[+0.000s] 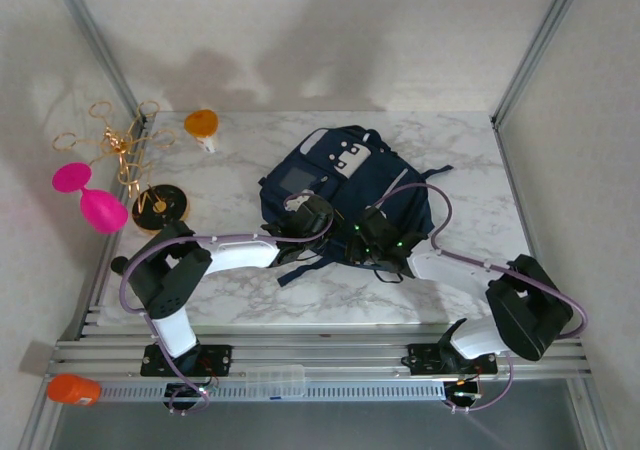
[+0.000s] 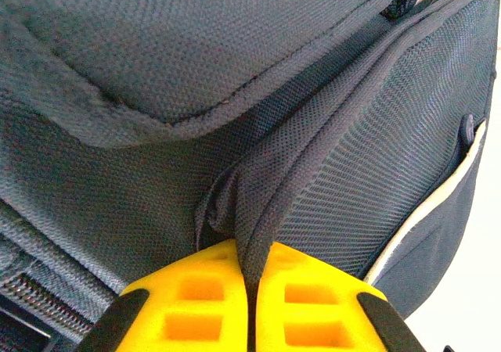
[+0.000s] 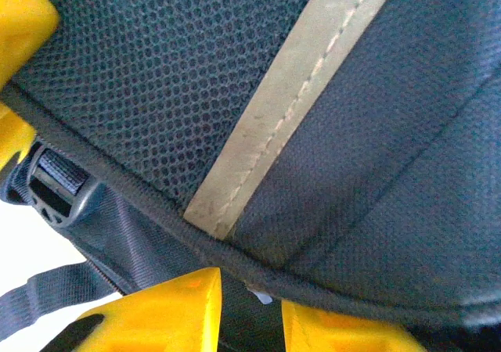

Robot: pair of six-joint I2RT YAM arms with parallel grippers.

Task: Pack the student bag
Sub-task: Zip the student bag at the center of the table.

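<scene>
The student bag, navy blue with white patches and a grey square, lies in the middle of the marble table. My left gripper is at its near left edge. In the left wrist view that gripper is shut on a raised fold of the bag's fabric, pinched between the yellow fingers. My right gripper is at the bag's near edge, right of the left one. In the right wrist view its yellow fingers stand a little apart, astride the bag's piped seam, below a pale trim strip.
At the table's back left stand an orange bottle, a gold wire rack and a black round disc. A pink object sticks out past the left edge. Bare marble lies to the bag's right. An orange item sits on the front rail.
</scene>
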